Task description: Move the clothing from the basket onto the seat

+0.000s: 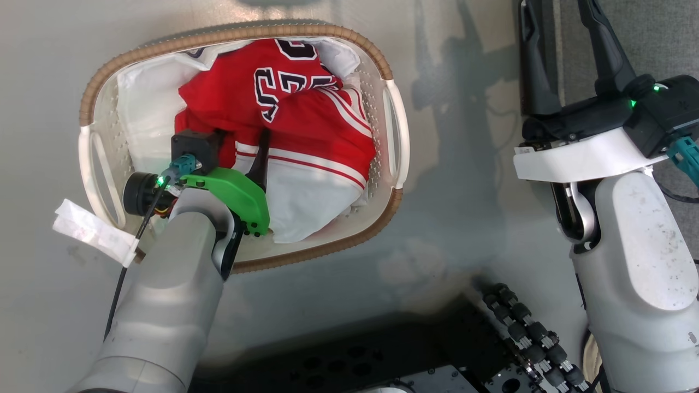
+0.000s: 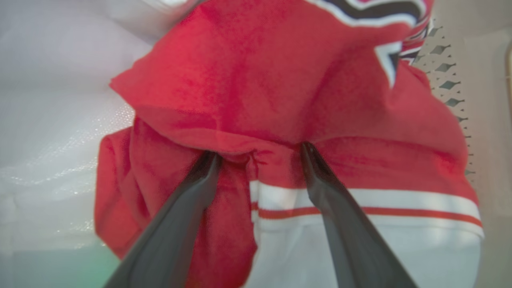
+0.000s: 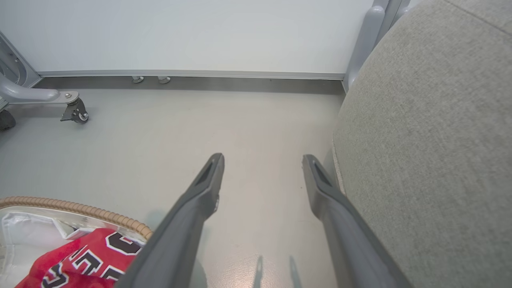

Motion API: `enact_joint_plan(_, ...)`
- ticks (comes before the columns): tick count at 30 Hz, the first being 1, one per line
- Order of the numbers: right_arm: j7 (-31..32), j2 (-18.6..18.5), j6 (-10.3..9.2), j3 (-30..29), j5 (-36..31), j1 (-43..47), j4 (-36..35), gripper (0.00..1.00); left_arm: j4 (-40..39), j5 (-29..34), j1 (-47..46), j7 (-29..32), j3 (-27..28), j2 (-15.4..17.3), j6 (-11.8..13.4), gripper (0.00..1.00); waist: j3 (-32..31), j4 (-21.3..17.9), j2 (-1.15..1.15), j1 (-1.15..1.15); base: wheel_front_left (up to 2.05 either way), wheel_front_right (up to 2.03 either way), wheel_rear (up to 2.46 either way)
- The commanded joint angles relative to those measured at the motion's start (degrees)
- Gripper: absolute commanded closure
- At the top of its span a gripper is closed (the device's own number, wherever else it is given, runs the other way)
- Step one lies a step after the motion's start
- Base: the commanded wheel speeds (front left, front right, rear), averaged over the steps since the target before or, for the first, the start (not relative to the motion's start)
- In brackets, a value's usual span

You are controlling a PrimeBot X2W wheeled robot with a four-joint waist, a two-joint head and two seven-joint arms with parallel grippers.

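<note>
The basket (image 1: 327, 248), white with a brown woven rim, stands on the grey floor and holds the clothing (image 1: 306, 125), a red and white heap with dark lettering and thin stripes. My left gripper (image 1: 235, 137) reaches down into it. In the left wrist view this gripper (image 2: 260, 152) is open, both fingertips pressed into a red fold of the clothing (image 2: 260, 80), with cloth between them. My right gripper (image 1: 557, 33) hangs open and empty over the floor (image 3: 263, 160), beside the grey seat (image 3: 432, 140). The basket rim (image 3: 80, 208) and clothing (image 3: 88, 256) sit at the right wrist view's lower left.
A white cloth liner (image 1: 144, 103) lines the basket under the clothing. The seat's grey fabric (image 1: 655, 38) lies at the far right. A wheeled frame leg (image 3: 74, 110) and a pale wall stand beyond the floor. My dark base (image 1: 382, 355) is below the basket.
</note>
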Motion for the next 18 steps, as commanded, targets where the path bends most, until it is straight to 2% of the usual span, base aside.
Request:
enact_joint_plan(1,-0.25,-0.13,-0.03,-0.18,-0.37,0.48,0.08,0.0,0.16,-0.4,-0.88,0.06,-0.1,0.39,-0.14,0.0,-0.04,0.1,0.0,0.0,0.0,0.0,0.0)
enact_joint_plan(4,-0.25,-0.24,-0.03,-0.11,-0.36,0.75,0.2,0.0,0.81,-0.57,-0.85,0.06,-0.96,0.39,-0.14,0.0,-0.23,0.21,0.0,0.0,0.0,0.0,0.0)
enact_joint_plan(5,-0.25,-0.25,-0.03,-0.13,-0.36,0.85,0.24,0.0,1.19,-0.62,-0.85,0.06,-1.28,0.38,-0.14,0.25,-0.31,0.25,0.0,0.0,0.0,0.0,0.0)
enact_joint_plan(6,-0.25,-0.26,-0.03,-0.22,-0.36,1.0,0.3,0.0,1.46,-0.79,-0.92,0.06,-1.69,0.37,-0.14,0.55,-0.41,0.31,0.0,0.0,0.0,0.0,0.0)
enact_joint_plan(7,-0.25,-0.3,-0.03,-0.3,-0.31,1.07,0.36,0.0,1.31,-0.9,-1.04,0.06,-2.15,0.38,-0.14,0.72,-0.48,0.36,0.0,0.0,0.0,0.0,0.0)
enact_joint_plan(8,-0.25,-0.38,-0.03,-0.41,-0.27,1.13,0.43,0.0,1.39,-1.41,-1.09,0.06,-2.24,0.39,-0.14,1.0,-0.57,0.44,0.0,0.0,0.0,0.0,0.0)
enact_joint_plan(18,-0.25,-0.25,-0.03,-0.74,-0.12,2.39,1.86,0.0,2.21,-2.77,0.5,0.05,-4.0,0.38,-0.15,1.0,-3.89,0.75,0.0,0.0,0.0,0.0,0.0)
